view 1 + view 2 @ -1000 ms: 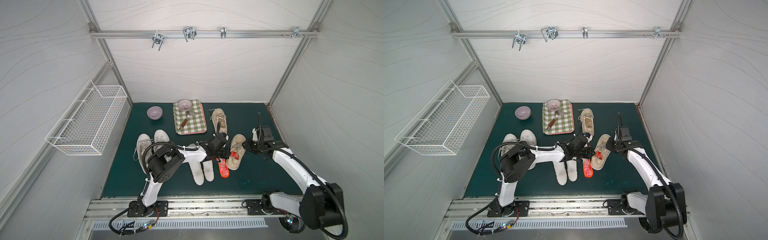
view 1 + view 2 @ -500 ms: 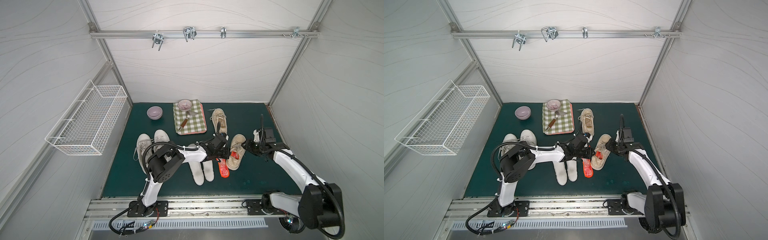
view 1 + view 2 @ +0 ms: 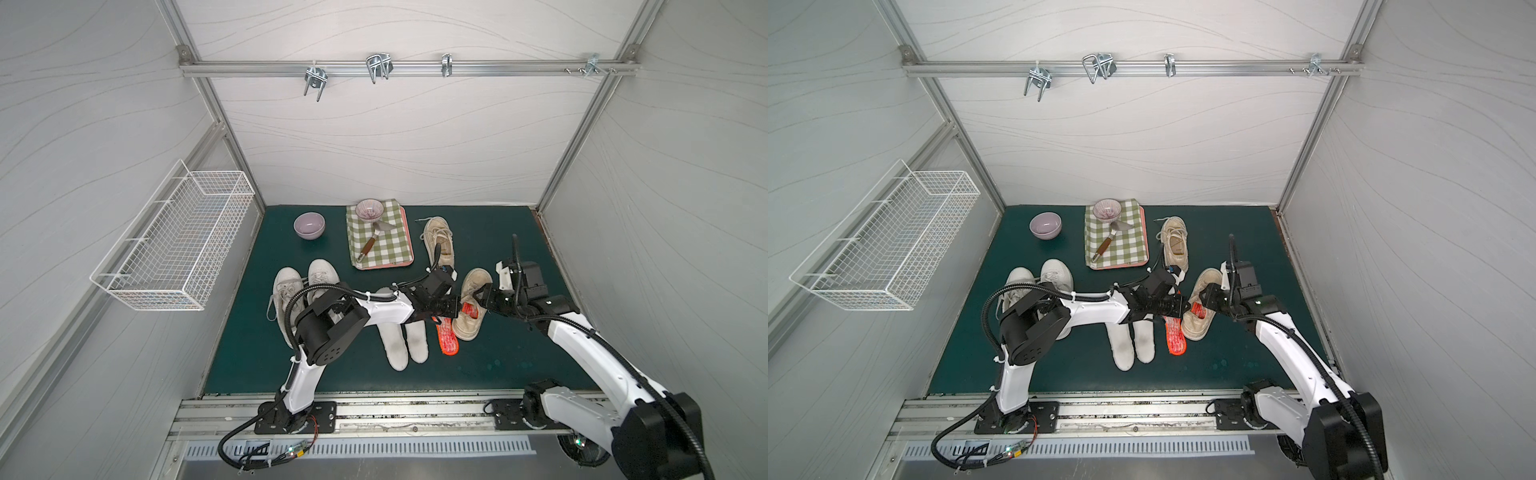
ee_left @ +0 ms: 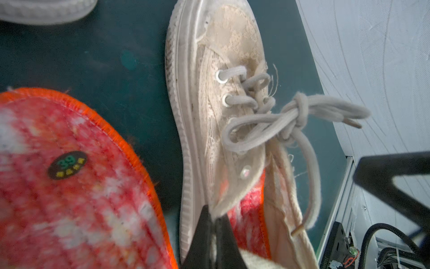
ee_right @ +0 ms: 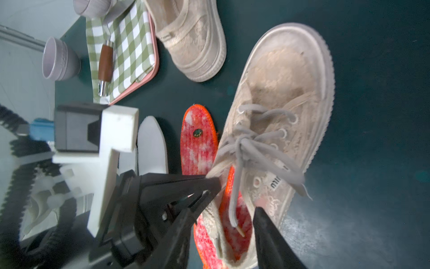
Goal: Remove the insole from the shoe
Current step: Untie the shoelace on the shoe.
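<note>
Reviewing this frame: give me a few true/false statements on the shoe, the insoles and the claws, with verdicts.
1. A red-orange fabric insole lies loose on the dark green mat beside the beige lace-up shoe. True.
2. That shoe is empty inside. False: a second red-orange insole sits in it.
3. The left claw is shut on the shoe's side wall. True.
4. The right claw holds the wooden-handled spatula. False: the spatula lies on the green checked cloth, and the claw's jaws stand apart over the shoe's opening.
</note>
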### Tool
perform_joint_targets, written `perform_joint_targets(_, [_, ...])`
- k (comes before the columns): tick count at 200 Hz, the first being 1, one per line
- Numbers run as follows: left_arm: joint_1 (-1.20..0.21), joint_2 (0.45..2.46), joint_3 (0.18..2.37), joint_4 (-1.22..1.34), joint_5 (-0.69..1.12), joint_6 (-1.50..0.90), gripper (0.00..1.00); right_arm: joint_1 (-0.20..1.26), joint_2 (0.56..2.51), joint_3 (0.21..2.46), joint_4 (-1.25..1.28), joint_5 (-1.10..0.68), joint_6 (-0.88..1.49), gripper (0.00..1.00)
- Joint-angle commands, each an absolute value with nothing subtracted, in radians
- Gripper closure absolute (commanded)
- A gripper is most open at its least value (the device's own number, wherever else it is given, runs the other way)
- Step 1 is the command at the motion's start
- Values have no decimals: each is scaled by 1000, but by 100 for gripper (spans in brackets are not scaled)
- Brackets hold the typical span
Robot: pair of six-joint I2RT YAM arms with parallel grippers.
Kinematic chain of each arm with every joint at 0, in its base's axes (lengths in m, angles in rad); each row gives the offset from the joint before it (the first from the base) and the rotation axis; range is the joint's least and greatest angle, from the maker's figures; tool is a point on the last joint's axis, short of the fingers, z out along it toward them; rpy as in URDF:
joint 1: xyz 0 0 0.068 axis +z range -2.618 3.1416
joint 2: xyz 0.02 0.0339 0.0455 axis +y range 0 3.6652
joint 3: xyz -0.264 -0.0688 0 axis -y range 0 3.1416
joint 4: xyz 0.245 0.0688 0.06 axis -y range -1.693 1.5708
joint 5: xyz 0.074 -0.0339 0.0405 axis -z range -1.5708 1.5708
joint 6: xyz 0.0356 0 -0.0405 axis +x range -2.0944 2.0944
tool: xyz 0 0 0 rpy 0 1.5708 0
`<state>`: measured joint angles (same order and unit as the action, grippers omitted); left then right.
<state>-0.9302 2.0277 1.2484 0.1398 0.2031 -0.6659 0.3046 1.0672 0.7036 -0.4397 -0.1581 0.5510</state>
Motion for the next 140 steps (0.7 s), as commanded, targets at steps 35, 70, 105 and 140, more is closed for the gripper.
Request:
perform_joint_targets(35, [-937, 1996, 1262, 192, 214, -662, 100, 325, 1194, 745, -412, -127, 539, 67])
perform_joint_targets(70, [-936, 1999, 1272, 156, 179, -665, 100, 328, 1176, 746, -433, -89, 536, 81])
perform_joint_targets(105, [-935, 1998, 1270, 138, 149, -670, 100, 327, 1129, 753, -491, -14, 520, 96])
perform_joint_targets(140, [-929, 2000, 1272, 114, 121, -682, 100, 312, 1064, 773, -531, -13, 515, 100])
